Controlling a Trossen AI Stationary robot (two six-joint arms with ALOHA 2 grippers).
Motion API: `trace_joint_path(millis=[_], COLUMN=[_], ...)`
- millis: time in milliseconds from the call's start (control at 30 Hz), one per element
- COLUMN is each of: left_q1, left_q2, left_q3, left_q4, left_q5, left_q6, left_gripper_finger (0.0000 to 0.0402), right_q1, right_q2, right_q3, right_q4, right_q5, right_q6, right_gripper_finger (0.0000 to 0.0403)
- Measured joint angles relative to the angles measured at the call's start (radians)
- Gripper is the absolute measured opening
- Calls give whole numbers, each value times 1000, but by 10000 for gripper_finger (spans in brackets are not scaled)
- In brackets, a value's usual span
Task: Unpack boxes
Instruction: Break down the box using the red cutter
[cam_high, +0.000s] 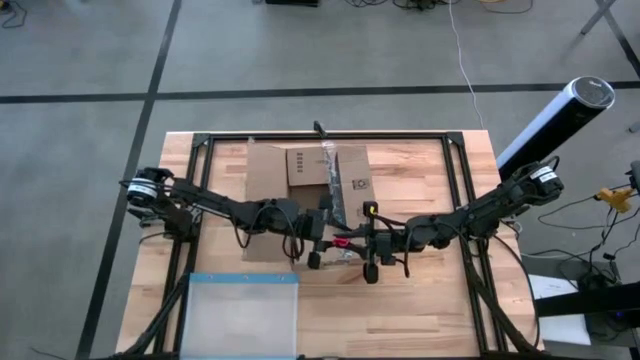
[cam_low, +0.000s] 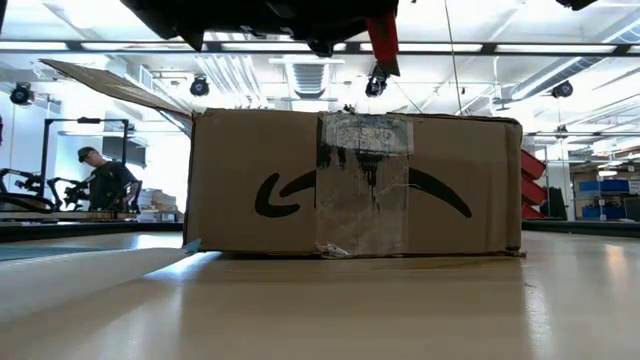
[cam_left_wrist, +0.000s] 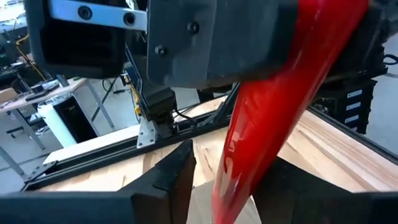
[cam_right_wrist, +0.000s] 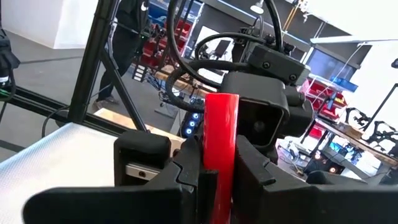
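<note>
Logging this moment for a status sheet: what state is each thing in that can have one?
Box: on the table, one flap raised, clear tape on its side wall.
Red cutter: clamped in the right tool, held above the box's near edge.
Left tool: facing the right one at the cutter; open or shut cannot be told.
Clear pouch: flat on the table's near edge.
</note>
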Motion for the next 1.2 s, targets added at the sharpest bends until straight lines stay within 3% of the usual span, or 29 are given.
trace_joint_path(millis=[400, 600, 867, 1200], left_q1=[0, -1, 0, 0], left_q2=[0, 0, -1, -3], left_q3=[0, 0, 0, 1], left_q4=[65, 57, 35, -33], left_q5=[34, 29, 26, 10], left_q6=[-9, 18, 20, 19], left_gripper_finger=[83, 27, 24, 24], right_q1=[-25, -26, -26, 6], right_q2=[-1, -1, -4, -87], right_q3=[0, 0, -1, -1], right_q4=[5, 6, 0, -72], right_q5=[-49, -32, -9, 61], right_q6=[36, 49, 47, 22], right_gripper_finger=[35, 35, 35, 173])
